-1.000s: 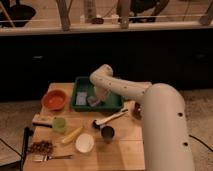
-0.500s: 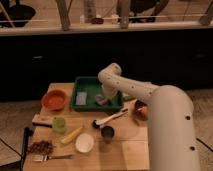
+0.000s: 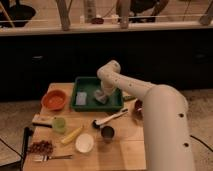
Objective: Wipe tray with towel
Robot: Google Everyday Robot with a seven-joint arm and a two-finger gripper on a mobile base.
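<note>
A green tray (image 3: 87, 84) sits at the back of the wooden table. A light grey towel (image 3: 81, 98) lies in its left part. My white arm reaches from the lower right over the tray, and my gripper (image 3: 101, 96) is down inside the tray's right half, to the right of the towel. Something pale and bunched sits under the gripper; I cannot tell what it is.
An orange bowl (image 3: 54, 99) stands left of the tray. A green cup (image 3: 59, 124), a banana (image 3: 72, 134), a white bowl (image 3: 84, 142), a metal cup (image 3: 107, 132) and a ladle (image 3: 109, 119) lie in front. A red bowl (image 3: 137, 107) is partly behind my arm.
My arm has moved a little over the tray, and the gripper is still in the tray's right half.
</note>
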